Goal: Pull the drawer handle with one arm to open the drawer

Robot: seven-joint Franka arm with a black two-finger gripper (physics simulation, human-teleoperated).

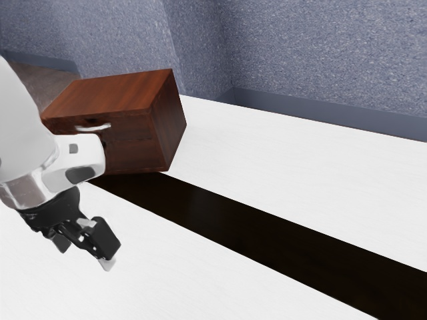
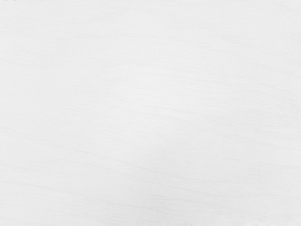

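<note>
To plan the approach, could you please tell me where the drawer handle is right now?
In the exterior view, the drawer handle sits upper left, on the front of the wooden cabinet, above and apart from the gripper.

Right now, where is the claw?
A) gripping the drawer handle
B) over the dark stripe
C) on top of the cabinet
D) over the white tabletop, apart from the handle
D: the claw hangs over the white table, well clear of the handle on the cabinet.
</note>
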